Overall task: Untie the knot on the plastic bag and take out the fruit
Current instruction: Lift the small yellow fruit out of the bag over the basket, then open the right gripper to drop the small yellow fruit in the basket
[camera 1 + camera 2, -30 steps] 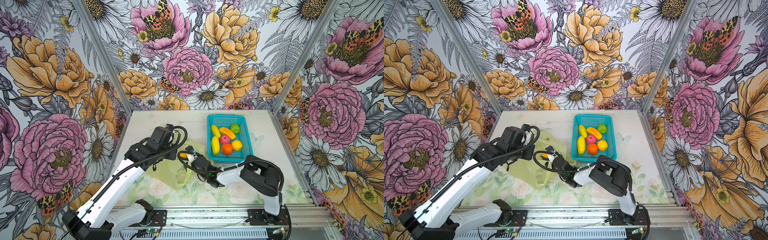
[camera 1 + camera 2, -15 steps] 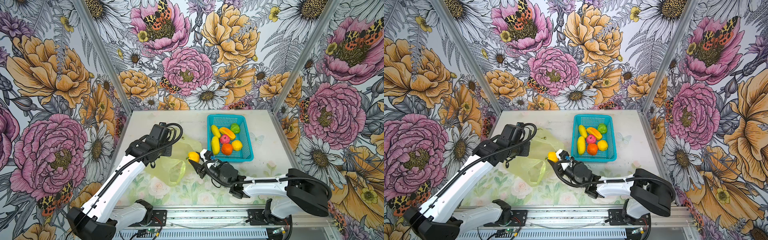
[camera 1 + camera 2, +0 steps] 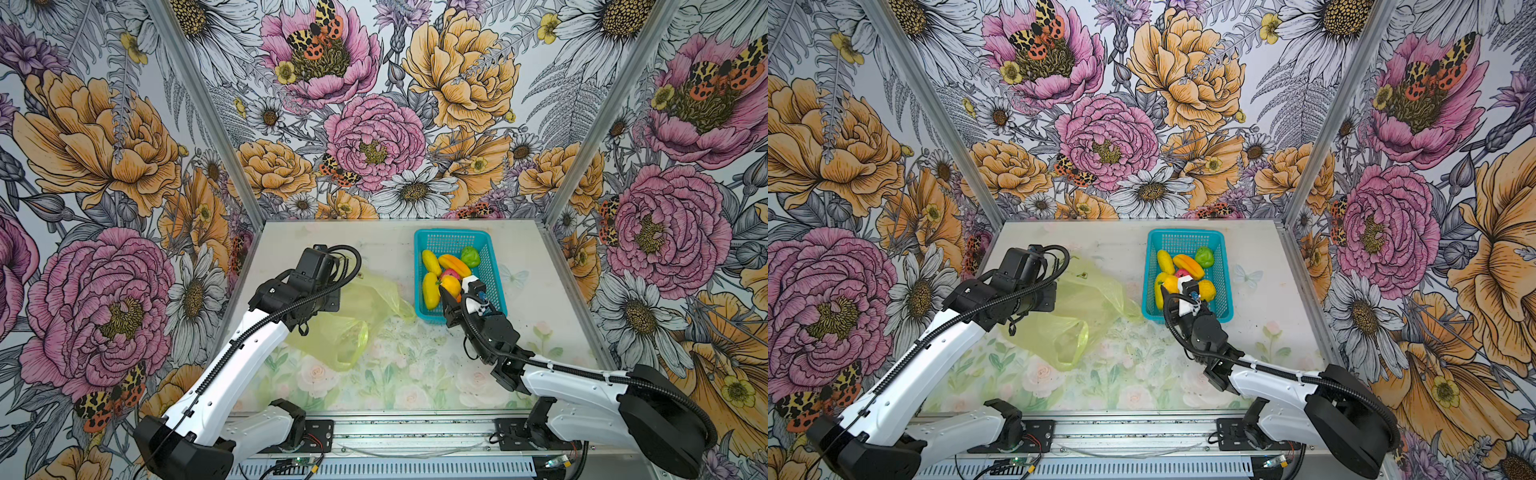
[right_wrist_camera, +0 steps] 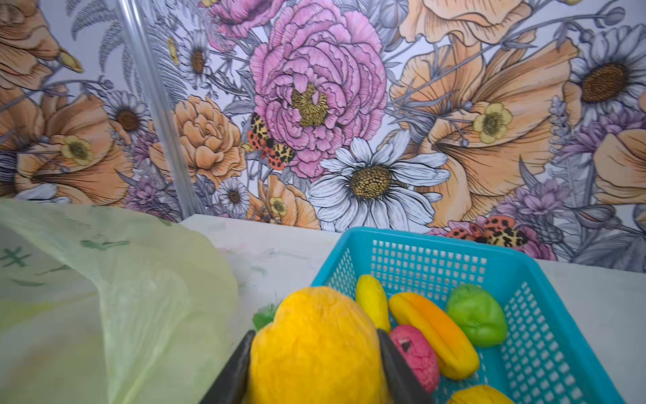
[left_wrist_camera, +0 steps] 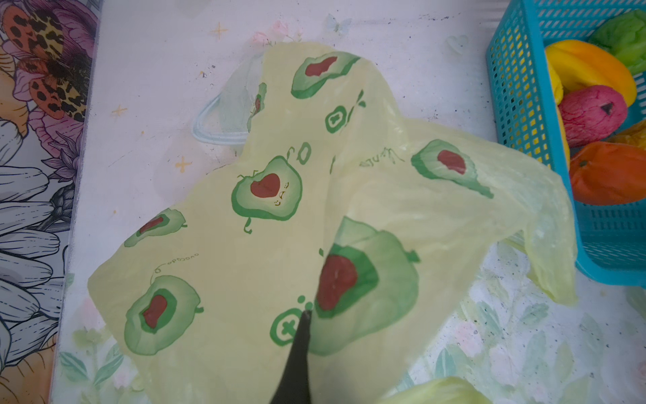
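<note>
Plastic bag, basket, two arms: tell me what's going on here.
The right gripper holds a yellow fruit over the near edge of the teal basket, where the other fruit lies. The left gripper is shut on a fold of the plastic bag, pinching it up. The bag looks untied and slack.

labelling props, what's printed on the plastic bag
Plastic bag: green avocados with red pits; clearest in the left wrist view.
</note>
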You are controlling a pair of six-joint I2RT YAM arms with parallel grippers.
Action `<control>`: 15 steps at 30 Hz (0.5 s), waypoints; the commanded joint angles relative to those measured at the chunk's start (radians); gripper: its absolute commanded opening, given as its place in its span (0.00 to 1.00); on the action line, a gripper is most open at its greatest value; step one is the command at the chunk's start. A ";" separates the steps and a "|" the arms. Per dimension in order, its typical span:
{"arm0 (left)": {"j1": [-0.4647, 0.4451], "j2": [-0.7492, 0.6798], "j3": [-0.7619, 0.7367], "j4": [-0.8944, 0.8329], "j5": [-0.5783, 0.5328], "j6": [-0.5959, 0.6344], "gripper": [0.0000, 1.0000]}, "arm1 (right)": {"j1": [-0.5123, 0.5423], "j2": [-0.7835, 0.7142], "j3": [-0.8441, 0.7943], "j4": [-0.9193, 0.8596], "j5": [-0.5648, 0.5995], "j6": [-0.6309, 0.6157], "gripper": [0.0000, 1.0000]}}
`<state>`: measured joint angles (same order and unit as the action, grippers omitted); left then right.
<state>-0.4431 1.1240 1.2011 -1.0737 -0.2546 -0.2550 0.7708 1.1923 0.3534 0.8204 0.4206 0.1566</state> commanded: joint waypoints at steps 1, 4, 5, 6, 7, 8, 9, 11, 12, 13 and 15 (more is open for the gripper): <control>-0.006 -0.001 0.008 0.000 0.000 -0.007 0.00 | -0.055 0.078 0.012 -0.027 -0.008 0.045 0.05; -0.007 -0.004 0.009 0.000 -0.001 -0.006 0.00 | -0.111 0.152 0.057 -0.074 -0.033 0.083 0.04; -0.008 -0.003 0.009 0.001 -0.003 -0.007 0.00 | -0.127 0.170 0.069 -0.088 -0.054 0.095 0.04; -0.005 -0.004 0.008 0.001 -0.003 -0.007 0.00 | -0.144 0.189 0.083 -0.099 -0.090 0.105 0.05; -0.006 -0.003 0.008 0.000 -0.002 -0.005 0.00 | -0.157 0.206 0.101 -0.115 -0.127 0.110 0.06; -0.006 -0.001 0.009 0.001 0.000 -0.006 0.00 | -0.165 0.220 0.115 -0.128 -0.160 0.110 0.06; -0.006 0.001 0.008 0.000 0.001 -0.006 0.00 | -0.171 0.236 0.130 -0.141 -0.197 0.104 0.06; -0.006 0.001 0.009 0.001 0.002 -0.005 0.00 | -0.175 0.263 0.157 -0.179 -0.238 0.080 0.07; -0.006 -0.001 0.009 0.000 0.003 -0.006 0.00 | -0.179 0.272 0.170 -0.207 -0.237 0.071 0.04; -0.006 -0.001 0.009 0.001 0.003 -0.006 0.00 | -0.182 0.277 0.176 -0.234 -0.223 0.070 0.01; -0.006 -0.001 0.009 0.001 0.007 -0.003 0.00 | -0.182 0.267 0.169 -0.259 -0.176 0.080 0.01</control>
<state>-0.4438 1.1240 1.2011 -1.0733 -0.2546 -0.2546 0.5941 1.4563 0.5068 0.6254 0.2470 0.2276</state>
